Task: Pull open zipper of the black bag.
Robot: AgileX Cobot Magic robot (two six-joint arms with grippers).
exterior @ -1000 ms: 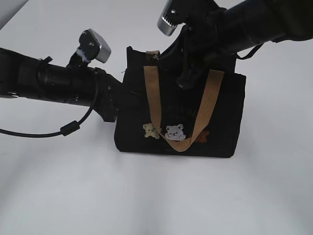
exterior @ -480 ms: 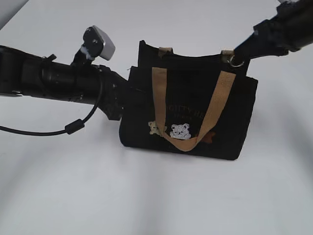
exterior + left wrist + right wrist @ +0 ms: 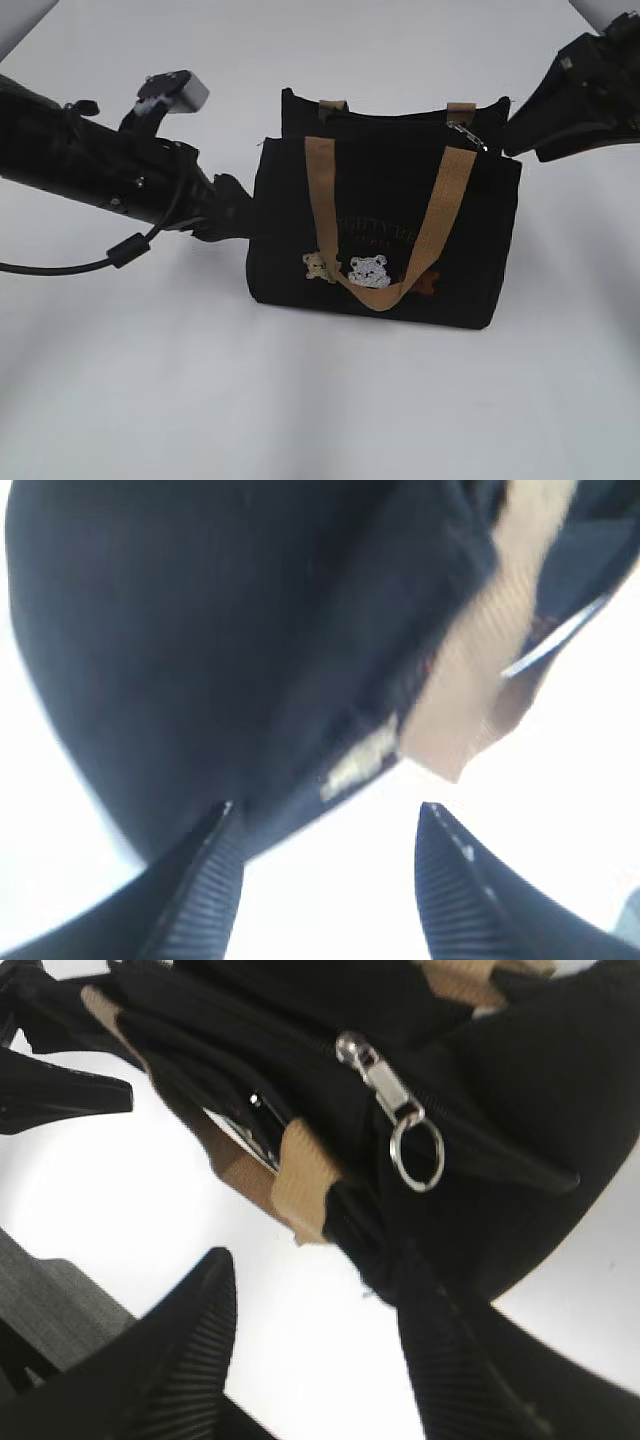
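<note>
A plain white table (image 3: 300, 400) fills the room's view. On it the black bag (image 3: 385, 235) stands upright, zipper (image 3: 400, 1110) pull hanging at its top right. The left gripper (image 3: 325, 880) gapes beside the bag's left edge; the right gripper (image 3: 315, 1355) has let go of the ring and now stands apart, jaws spread.

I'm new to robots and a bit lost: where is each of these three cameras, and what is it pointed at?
Exterior view: slanting down at the small black fabric bag; both dark arms show.
Left wrist view: close on the bag's end; left gripper open.
Right wrist view: close on the silver zipper pull with ring; right gripper open.
All three share the bag.
</note>
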